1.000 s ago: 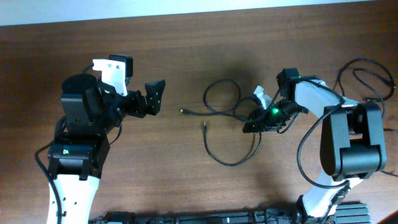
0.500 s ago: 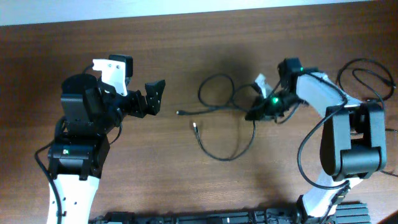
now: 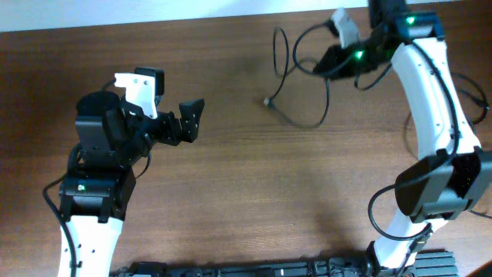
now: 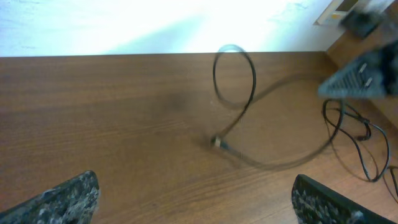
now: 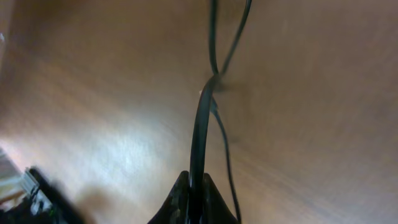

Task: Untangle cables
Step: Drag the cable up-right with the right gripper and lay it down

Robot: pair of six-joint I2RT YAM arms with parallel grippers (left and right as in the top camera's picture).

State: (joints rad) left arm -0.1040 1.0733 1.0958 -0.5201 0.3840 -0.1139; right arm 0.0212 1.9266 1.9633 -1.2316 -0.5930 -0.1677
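Observation:
The cables (image 3: 296, 73) are thin black cords with loops, lifted near the table's far edge; a small plug end (image 3: 267, 101) hangs lowest. My right gripper (image 3: 332, 60) is shut on one cable and holds the bundle up. In the right wrist view the gripper (image 5: 194, 194) pinches a black cable (image 5: 200, 118) that runs away from the fingers, with a thinner strand beside it. My left gripper (image 3: 194, 119) is open and empty, well left of the cables. The left wrist view shows the cables (image 4: 239, 93) hanging ahead, with wide-apart fingertips (image 4: 71, 198).
Other black cables lie looped at the table's right edge, also in the left wrist view (image 4: 354, 134). A dark fixture (image 3: 269, 269) runs along the table's near edge. The wooden table (image 3: 254, 192) ends at a pale far edge.
My right gripper has moved toward the far edge and risen, carrying the cables up off the table. The loops now hang instead of lying flat. The left arm has not moved.

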